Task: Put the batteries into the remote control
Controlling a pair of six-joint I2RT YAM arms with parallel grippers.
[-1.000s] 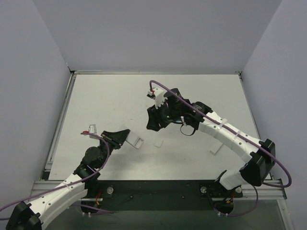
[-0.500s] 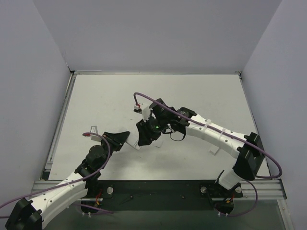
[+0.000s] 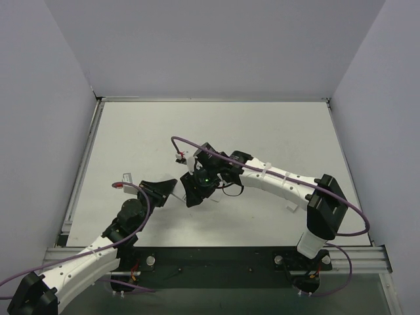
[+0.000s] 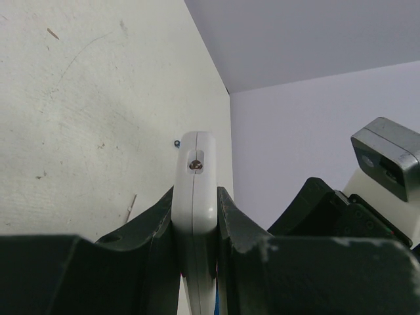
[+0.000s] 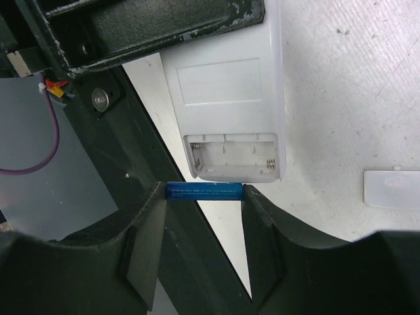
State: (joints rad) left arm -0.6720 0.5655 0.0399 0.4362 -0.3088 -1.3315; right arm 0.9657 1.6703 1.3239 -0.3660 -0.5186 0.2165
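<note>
1. One blue battery (image 5: 204,191) lies sideways between the fingers of your right gripper (image 5: 204,195). The fingers are partly open and pinch it, one end on each finger.
2. Its long way runs across the remote control (image 5: 230,79), not along it.
3. Your left gripper (image 4: 195,210) is squeezed tight on the remote's flat front and back. The remote's plain back faces the right wrist camera, and its open end points at the battery.
4. A second ago your right gripper was a short way from the remote, over the middle of the table (image 5: 348,98). Now it is right beside it. Your left arm has stayed put.
5. The battery box (image 5: 233,157) in the remote is open with nothing in it. The battery sits just outside its edge.
6. The small white lid (image 5: 392,189) lies flat on the table nearby.
</note>
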